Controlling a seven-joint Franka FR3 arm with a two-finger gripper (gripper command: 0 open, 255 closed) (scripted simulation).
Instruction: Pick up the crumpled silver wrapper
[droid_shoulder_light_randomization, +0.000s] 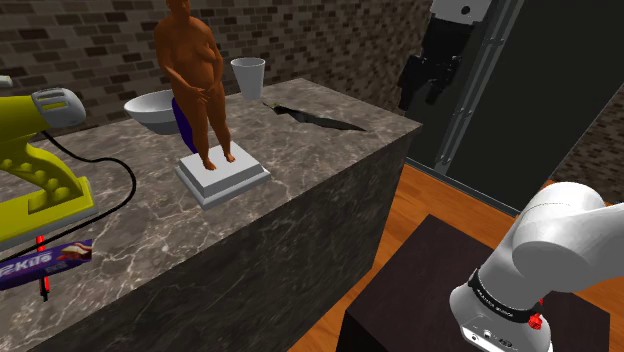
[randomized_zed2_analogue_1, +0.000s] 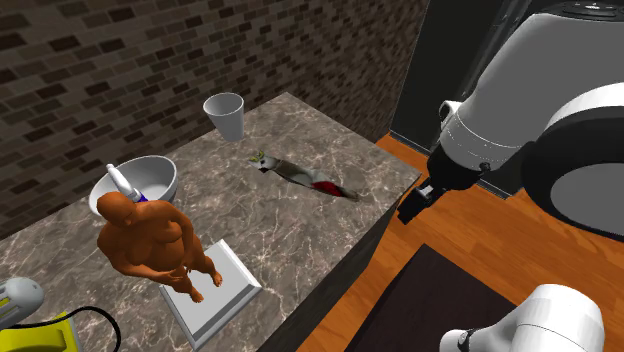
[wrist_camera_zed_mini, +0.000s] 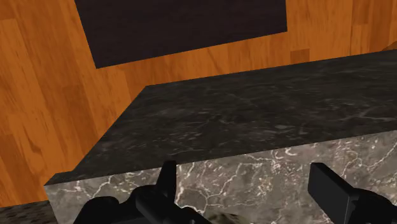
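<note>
Marble surface (randomized_zed2_analogue_1: 320, 240): wrapper (randomized_zed2_analogue_1: 303, 177) lay near the corner, long axis pointing at it; jaws open, off-edge beyond that corner.

Shoulder camera is sitting low beside the stand (droid_shoulder_light_randomization: 420, 290), looking close along the desk (droid_shoulder_light_randomization: 300, 140) toward the brick wall (droid_shoulder_light_randomization: 90, 40). Second exterior camera is looking down from higher up, facing that same wall across the desk top. Both are sharing the figurine (droid_shoulder_light_randomization: 195, 70), cup (droid_shoulder_light_randomization: 248, 76) and bowl (droid_shoulder_light_randomization: 150, 108). Wrist camera is pointing down past the claw (wrist_camera_zed_mini: 245, 170) at the desk's edge and the wooden floor (wrist_camera_zed_mini: 38, 95).
</note>
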